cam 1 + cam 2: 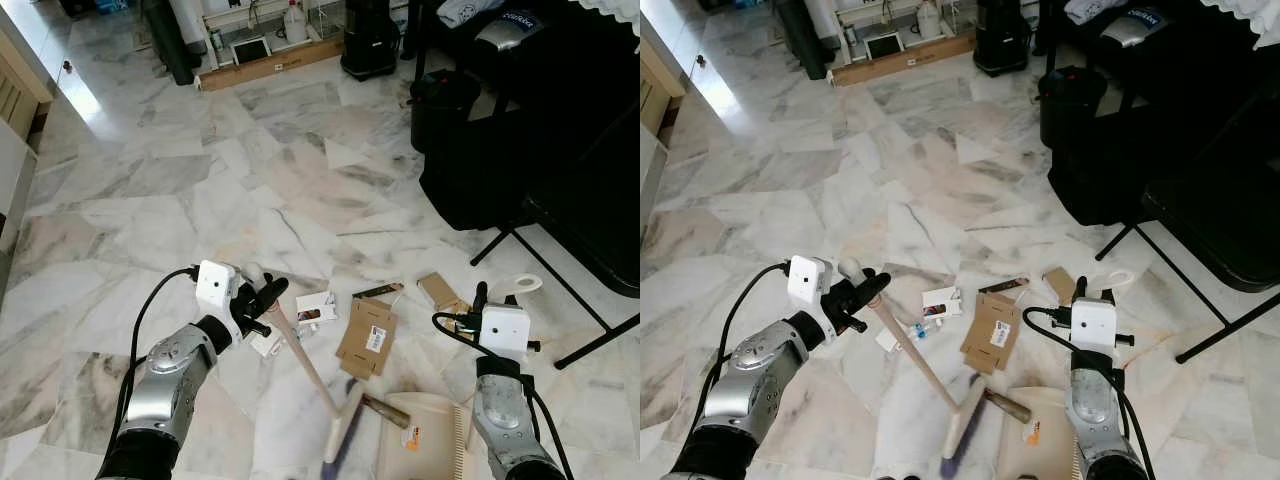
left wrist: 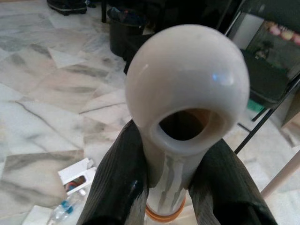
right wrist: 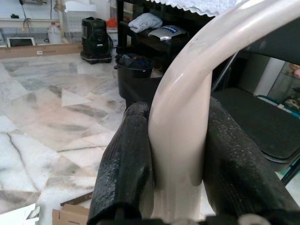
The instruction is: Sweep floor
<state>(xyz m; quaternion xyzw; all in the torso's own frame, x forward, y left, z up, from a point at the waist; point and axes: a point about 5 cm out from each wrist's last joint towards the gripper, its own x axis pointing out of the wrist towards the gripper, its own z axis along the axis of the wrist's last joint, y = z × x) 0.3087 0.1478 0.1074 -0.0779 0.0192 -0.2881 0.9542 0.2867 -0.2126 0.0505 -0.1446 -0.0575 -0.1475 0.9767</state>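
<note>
A floor (image 1: 180, 190) of white marble veined grey and tan runs back to a wall with a cardboard strip, bottles and a black appliance. A black bin (image 1: 440, 105) and the legs of a folding chair (image 1: 560, 250) stand on the robot's right.

The litter lies in front of the robot, between the two arms. A flattened brown carton (image 1: 366, 338) with a white label sits just ahead of the brush (image 1: 342, 425), near it but apart. A small white box (image 1: 316, 306) lies beside the carton on its left, close to the broom handle (image 1: 300, 352). A thin dark strip (image 1: 377, 291) lies just beyond the carton, and a smaller brown scrap (image 1: 438, 291) lies to its right, near the right gripper. White scraps lie by the left gripper, under the handle.

The left gripper (image 1: 262, 302) is clamped on the top of the handle, just below its rounded white cap (image 2: 187, 84); the left wrist view shows both black fingers (image 2: 117, 187) pressed to the shaft. The handle slants down and to the right to the brush, whose bristles rest on the floor.

The right gripper (image 1: 480, 300) squeezes the cream dustpan handle (image 3: 185, 117) between its fingers. The dustpan (image 1: 425, 435) lies flat on the floor just right of the brush, nearer the robot than the carton.
</note>
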